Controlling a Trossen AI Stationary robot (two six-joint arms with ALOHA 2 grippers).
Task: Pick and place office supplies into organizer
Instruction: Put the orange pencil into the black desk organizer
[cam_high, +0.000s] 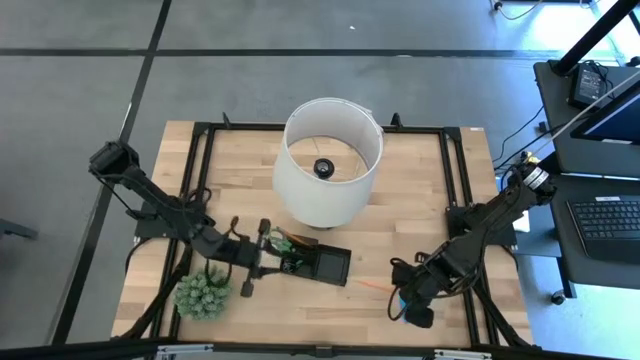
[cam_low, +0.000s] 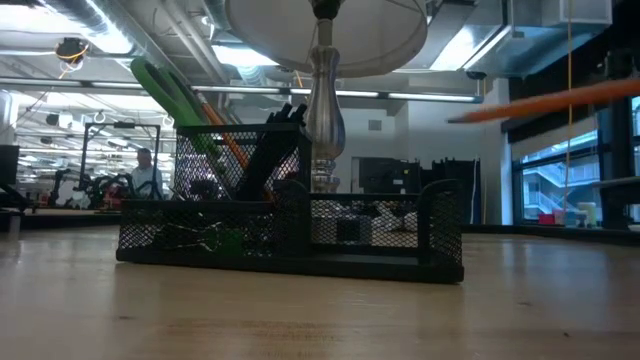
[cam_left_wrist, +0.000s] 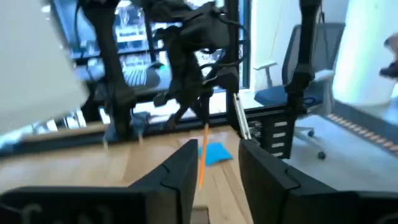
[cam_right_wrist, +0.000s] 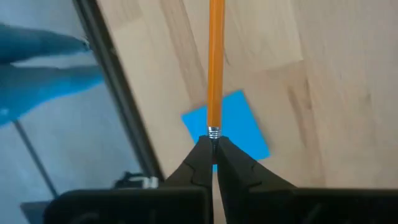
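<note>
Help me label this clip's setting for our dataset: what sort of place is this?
Probably a robotics lab or workshop in an open-plan office: exposed ceiling pipes and strip lights run over a far hall with more rigs and a person, a keyboard sits on a desk beside the wooden table, and an office chair stands nearby.

Orange pencil (cam_right_wrist: 216, 62) lifted above blue sticky-note pad (cam_right_wrist: 239, 124); scissors (cam_low: 175, 100) upright in black organizer (cam_low: 400, 215)

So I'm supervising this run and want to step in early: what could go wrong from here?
The right gripper pinches the orange pencil only at its metal end, so it could pivot or slip out above the blue sticky-note pad. The left gripper sits by the organizer, where scissors already lean; the incoming pencil might hit either.
</note>
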